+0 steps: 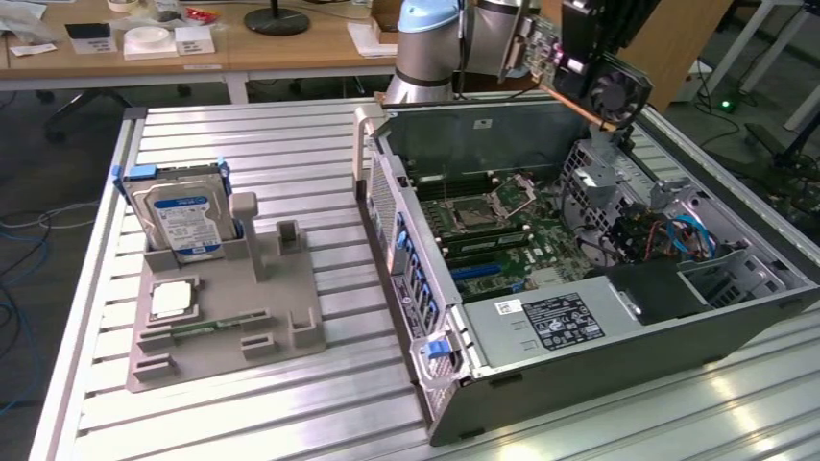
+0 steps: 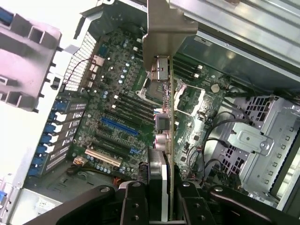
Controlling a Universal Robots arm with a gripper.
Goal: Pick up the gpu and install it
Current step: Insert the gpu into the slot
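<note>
The gpu [image 1: 579,69] hangs in the air above the far right corner of the open computer case [image 1: 577,327]. It is a dark card with a black fan and a silvery bracket [image 1: 519,46] on one end. My gripper [image 1: 587,24] is shut on the card's upper part. In the wrist view the gpu [image 2: 169,117] is edge-on between my fingers [image 2: 136,201], its bracket [image 2: 161,33] pointing away from the camera. Below it lies the green motherboard [image 2: 117,93] with a blue slot [image 2: 119,126] and a white slot [image 2: 103,157].
A grey fixture [image 1: 225,327] at the exterior view's left holds an upright hard drive [image 1: 186,219], a processor chip [image 1: 173,300] and a memory stick [image 1: 211,327]. The case's drive cage [image 1: 679,240] and cables stand near the card. The arm's base [image 1: 429,48] stands behind the case.
</note>
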